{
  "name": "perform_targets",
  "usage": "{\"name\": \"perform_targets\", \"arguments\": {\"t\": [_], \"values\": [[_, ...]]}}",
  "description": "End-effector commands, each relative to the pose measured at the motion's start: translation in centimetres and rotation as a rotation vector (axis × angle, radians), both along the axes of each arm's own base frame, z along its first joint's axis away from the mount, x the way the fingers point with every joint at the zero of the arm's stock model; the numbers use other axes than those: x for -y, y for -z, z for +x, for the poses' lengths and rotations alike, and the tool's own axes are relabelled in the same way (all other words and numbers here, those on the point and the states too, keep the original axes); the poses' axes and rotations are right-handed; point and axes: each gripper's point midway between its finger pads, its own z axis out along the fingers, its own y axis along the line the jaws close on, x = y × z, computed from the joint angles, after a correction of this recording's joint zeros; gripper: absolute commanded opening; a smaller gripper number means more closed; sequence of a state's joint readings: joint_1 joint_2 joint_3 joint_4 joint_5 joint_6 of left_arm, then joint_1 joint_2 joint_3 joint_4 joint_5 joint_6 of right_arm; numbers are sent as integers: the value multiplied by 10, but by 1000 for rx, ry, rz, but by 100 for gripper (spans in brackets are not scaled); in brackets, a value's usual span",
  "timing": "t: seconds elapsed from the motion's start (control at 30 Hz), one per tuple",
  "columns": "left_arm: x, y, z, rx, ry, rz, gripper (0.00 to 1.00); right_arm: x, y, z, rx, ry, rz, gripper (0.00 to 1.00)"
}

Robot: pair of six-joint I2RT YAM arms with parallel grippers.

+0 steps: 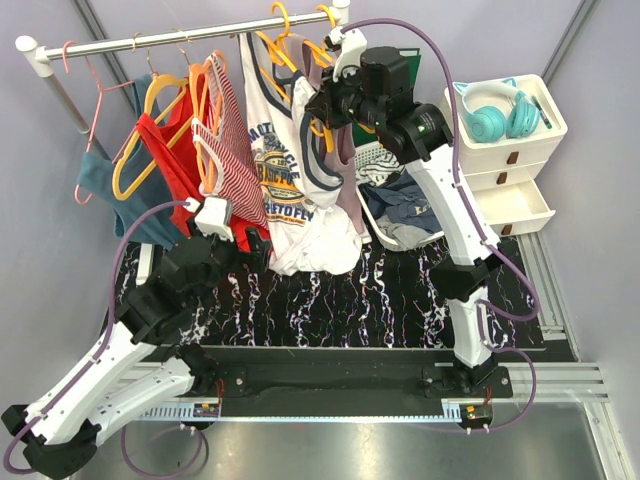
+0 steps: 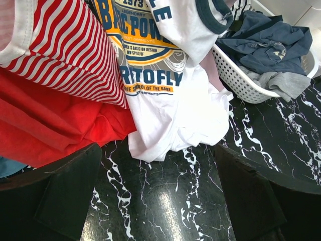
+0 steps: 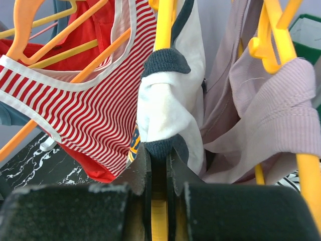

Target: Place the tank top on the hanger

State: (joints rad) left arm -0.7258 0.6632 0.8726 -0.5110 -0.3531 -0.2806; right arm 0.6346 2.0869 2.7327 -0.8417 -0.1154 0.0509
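The white tank top [image 1: 285, 150] with navy trim and printed lettering hangs from the rail, and its hem bunches on the marble table. In the right wrist view its strap [image 3: 165, 110] is draped over an arm of the orange-yellow hanger [image 3: 163, 25]. My right gripper [image 3: 159, 155] is shut on that hanger arm, with the navy strap trim at its fingertips. In the top view it sits high beside the top [image 1: 322, 105]. My left gripper [image 2: 158, 201] is open and empty, well above the table just left of the top's lower part. It also shows in the top view [image 1: 238, 245].
A red-and-white striped top [image 1: 235, 150], a red top [image 1: 175, 165] and a mauve top [image 3: 261, 105] hang beside it on the rail [image 1: 150, 40]. A pink wire hanger [image 1: 95, 110] hangs far left. A white basket of clothes [image 1: 400, 215] and drawers with teal headphones [image 1: 495, 110] stand at the right.
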Motion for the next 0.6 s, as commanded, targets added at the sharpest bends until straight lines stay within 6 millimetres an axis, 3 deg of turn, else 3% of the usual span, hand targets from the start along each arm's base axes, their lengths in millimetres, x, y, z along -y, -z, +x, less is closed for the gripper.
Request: {"name": "perform_targets", "arguments": {"t": [0.0, 0.3, 0.57], "values": [[-3, -2, 1, 16, -18, -3, 99, 0, -46, -5, 103, -26, 110, 0], [-4, 4, 1, 2, -26, -5, 99, 6, -28, -12, 47, -18, 75, 1], [-7, 3, 3, 6, -48, -3, 99, 14, -53, -24, 91, -21, 107, 25]]}}
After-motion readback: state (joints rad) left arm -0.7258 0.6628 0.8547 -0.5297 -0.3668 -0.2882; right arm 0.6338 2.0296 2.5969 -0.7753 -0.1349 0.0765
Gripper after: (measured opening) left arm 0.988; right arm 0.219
